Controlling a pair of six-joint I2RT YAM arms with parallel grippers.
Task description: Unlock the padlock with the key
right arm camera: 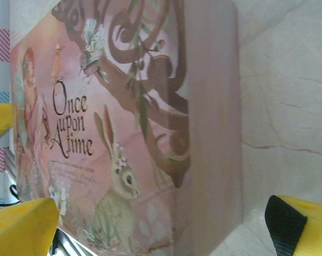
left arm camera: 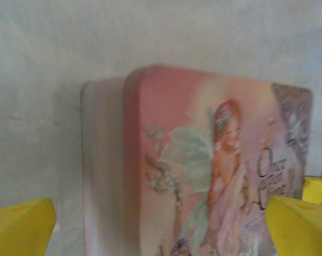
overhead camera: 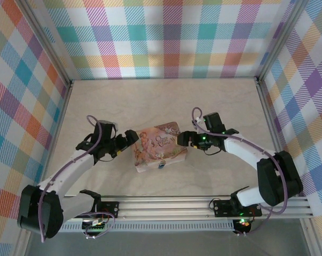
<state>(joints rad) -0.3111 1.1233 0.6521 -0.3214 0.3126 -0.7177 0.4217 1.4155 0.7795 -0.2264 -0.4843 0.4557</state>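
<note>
**Tin lies shut at the table's centre, padlock on its near edge, both arms flanking it**

The tin (overhead camera: 159, 145) is a flat, rectangular pink box with rounded corners and a smooth printed lid showing a fairy, a rabbit and the words "Once upon A time". It lies flat with the lid closed, so its contents are hidden. The padlock (overhead camera: 162, 166) shows as a tiny blue speck at the middle of the tin's near edge; its shackle is too small to make out. The table (overhead camera: 150, 101) is pale with a faint veined grain. The walls (overhead camera: 166, 37) are pastel plaid.

The left gripper (overhead camera: 130, 142) sits just beside the tin's left end, jaws spread wide and holding nothing. The right gripper (overhead camera: 183, 140) sits just beside the right end, jaws likewise spread and empty. The fingers (left arm camera: 22, 226) are yellow and blunt; one right finger carries a black ribbed pad (right arm camera: 282, 224).
</note>
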